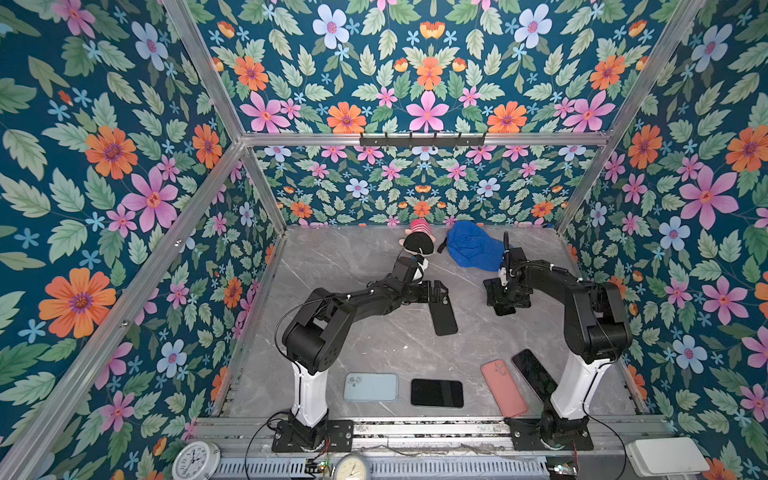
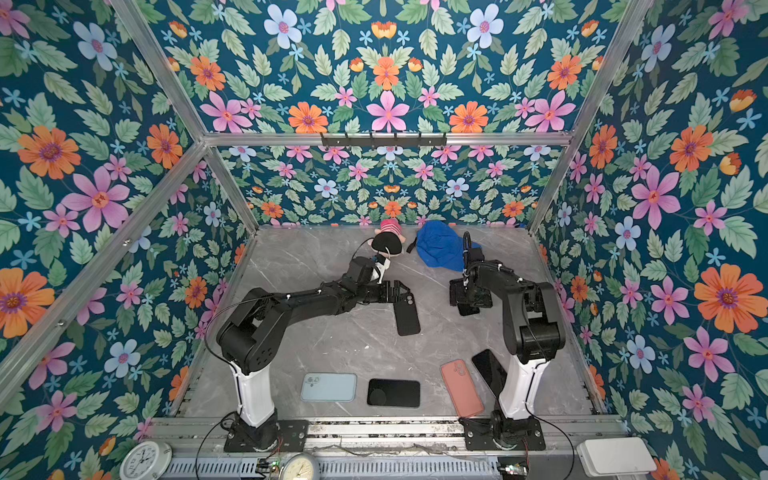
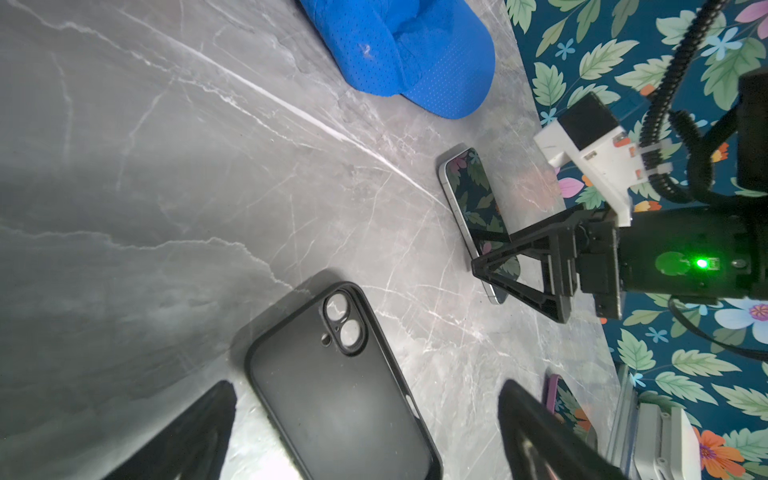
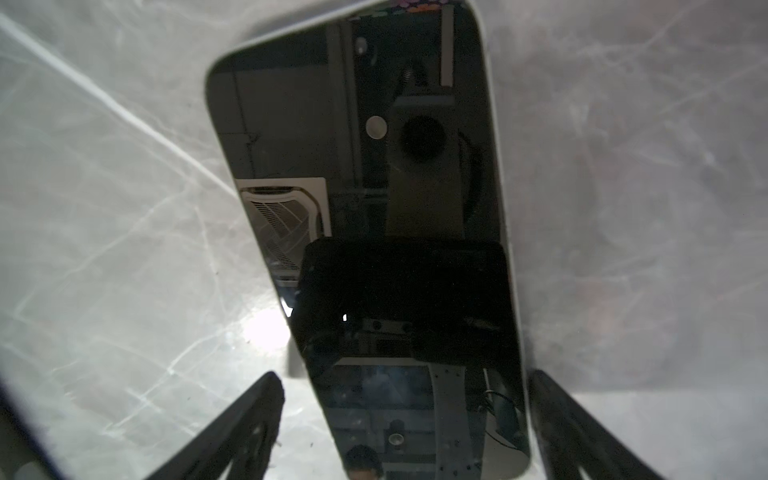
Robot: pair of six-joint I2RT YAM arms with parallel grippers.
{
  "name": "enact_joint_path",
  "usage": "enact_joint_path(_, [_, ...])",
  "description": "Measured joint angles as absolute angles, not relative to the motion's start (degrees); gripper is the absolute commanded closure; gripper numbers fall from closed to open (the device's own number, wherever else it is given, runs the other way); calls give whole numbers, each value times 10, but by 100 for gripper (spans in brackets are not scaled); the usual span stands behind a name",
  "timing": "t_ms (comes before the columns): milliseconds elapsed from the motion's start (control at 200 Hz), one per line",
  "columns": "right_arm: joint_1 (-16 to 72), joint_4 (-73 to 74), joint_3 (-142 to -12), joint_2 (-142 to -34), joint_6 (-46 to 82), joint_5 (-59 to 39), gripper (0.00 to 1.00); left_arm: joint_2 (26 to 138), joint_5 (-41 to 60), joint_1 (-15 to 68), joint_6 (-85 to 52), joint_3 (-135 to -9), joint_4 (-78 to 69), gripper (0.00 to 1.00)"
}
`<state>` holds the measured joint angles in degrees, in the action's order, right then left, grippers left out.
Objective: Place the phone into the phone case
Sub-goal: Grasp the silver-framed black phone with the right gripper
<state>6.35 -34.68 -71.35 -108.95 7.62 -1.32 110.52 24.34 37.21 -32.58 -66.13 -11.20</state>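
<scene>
Straddles phone (image 4: 361, 166) with right gripper (image 4: 405, 378) wide open, clamping nothing; flat, screen up, right of case (image 3: 332, 415), long axis along the gripper's reach. Flanks case with left gripper (image 3: 365, 386) fully open, empty, cutout end ahead.

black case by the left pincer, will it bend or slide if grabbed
The black case is an empty thin-walled shell, so it probably flexes when squeezed. Lying flat on the smooth table, it would likely slide if pushed, not roll.

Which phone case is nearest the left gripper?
The black case at mid-table: the open left gripper straddles it. The light blue case and the salmon case lie far off at the front.
</scene>
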Motion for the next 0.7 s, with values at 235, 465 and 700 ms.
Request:
enact_joint_path(235, [74,-348,-722,-1100,87,12,24,1096,244,372,-328,-648,-120,0])
enact_joint_path(465, [76,-343,-720,-1100,87,12,32,1096,244,372,-340,-644,-121,0])
enact_joint_path(700, [78,-338,-715,-1095,93,13,37,1094,244,372,-345,-643,-121,0])
